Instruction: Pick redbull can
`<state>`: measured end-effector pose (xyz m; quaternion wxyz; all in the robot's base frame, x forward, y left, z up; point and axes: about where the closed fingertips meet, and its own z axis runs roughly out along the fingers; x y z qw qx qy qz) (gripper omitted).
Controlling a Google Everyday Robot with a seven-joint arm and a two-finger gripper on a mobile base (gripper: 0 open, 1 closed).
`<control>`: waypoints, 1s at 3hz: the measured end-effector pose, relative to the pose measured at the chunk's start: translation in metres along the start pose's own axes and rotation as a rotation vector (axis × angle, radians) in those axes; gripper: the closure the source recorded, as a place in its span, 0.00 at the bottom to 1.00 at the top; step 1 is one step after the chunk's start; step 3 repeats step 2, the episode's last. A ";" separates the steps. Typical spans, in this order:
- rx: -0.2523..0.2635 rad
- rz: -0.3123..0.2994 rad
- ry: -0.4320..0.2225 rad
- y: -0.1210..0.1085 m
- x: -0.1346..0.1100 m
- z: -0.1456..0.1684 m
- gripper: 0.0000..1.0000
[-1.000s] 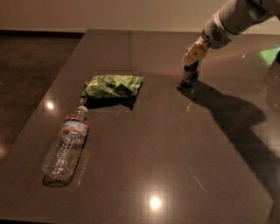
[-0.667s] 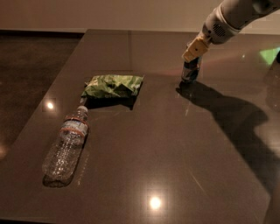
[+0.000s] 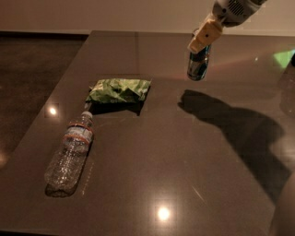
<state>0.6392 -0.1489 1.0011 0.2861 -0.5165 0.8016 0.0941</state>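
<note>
the jaws are high and right of the middle of the view, at the end of the pale arm (image 3: 235,7) that enters from the top right corner. they are clenched on the upper part of the redbull can (image 3: 198,63), and a cream finger (image 3: 205,37) covers its top.

the can hangs straight beneath the jaws, its long axis close to upright with a slight lean. its top end points up into the jaws and its base points down toward the tabletop (image 3: 184,175). the blue and silver body shows below the finger. the base looks clear of the surface: the dark shadow (image 3: 230,124) of arm and can starts a little below the base, apart from it.

left of the jaws and lower in the view, a crumpled green snack bag (image 3: 120,90) lies flat on the tabletop, well apart from the can. further left of the jaws and nearer the front edge, a clear plastic water bottle (image 3: 69,154) lies on its side. its cap end points toward the bag and sits just beside the bag's corner.
</note>
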 end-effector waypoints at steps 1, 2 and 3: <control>-0.035 -0.035 -0.011 0.017 -0.012 -0.011 1.00; -0.036 -0.035 -0.010 0.018 -0.012 -0.011 1.00; -0.036 -0.035 -0.010 0.018 -0.012 -0.011 1.00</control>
